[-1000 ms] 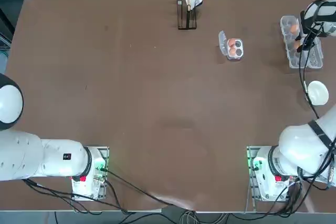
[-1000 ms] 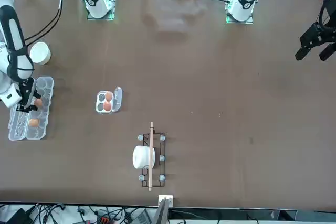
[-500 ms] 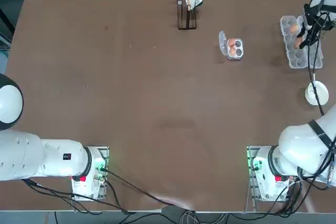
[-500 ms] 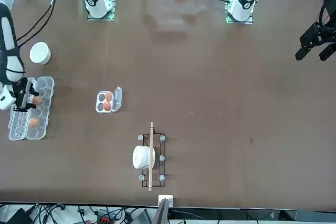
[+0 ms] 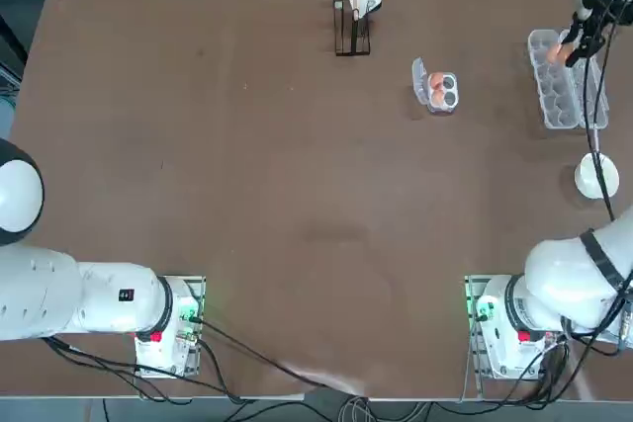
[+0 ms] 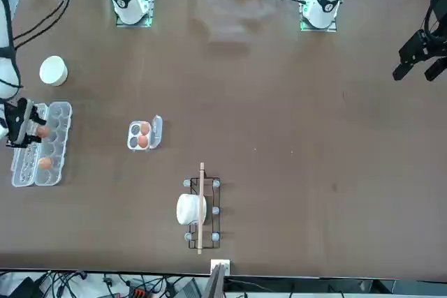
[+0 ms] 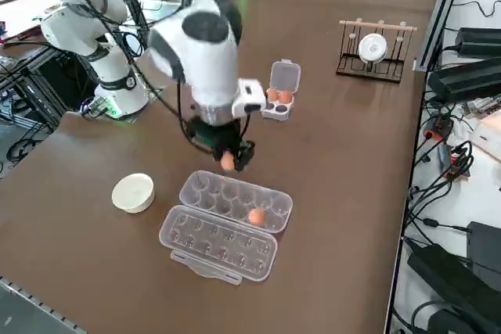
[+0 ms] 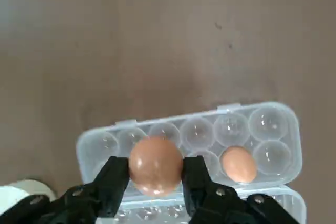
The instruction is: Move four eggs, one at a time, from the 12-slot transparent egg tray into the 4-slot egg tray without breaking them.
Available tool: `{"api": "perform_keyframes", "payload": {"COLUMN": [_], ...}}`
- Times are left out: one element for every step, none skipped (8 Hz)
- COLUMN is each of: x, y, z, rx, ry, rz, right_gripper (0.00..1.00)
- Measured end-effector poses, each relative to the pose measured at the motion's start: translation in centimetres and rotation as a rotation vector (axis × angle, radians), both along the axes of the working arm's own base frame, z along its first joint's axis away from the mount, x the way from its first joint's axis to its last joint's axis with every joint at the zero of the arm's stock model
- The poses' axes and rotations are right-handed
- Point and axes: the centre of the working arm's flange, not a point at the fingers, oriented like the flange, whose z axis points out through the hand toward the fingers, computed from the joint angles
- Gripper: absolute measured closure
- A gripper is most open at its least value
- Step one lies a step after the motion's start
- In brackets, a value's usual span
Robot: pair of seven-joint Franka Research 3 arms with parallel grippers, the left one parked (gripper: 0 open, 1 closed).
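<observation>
The right gripper (image 8: 156,170) is closed around a smooth, glossy orange-brown egg (image 8: 156,159), one pad on either flank, raised over the 12-slot transparent egg tray (image 8: 268,123); which way its long axis runs I can't tell. The 4-slot egg tray (image 7: 274,116), clear plastic, lies to the jaws' left and slightly nearer the arm bases, lid (image 7: 286,76) open on its far side from them, two round cups free on the side facing them
</observation>
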Motion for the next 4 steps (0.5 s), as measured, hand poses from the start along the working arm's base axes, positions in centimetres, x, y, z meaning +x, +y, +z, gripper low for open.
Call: {"api": "perform_keyframes", "payload": {"x": [-0.1,-0.1,0.2,0.5], "y": [2.5,4.8,7.2,9.9], "z": [1.7,2.4,2.8,2.8], "rx": [-0.002,-0.006,-0.014,-0.022], "ry": [0.027,0.05,0.063,0.071], "rz": [-0.05,-0.102,-0.147,-0.198], "right_gripper": [0.41,0.41,0.41,0.41]}}
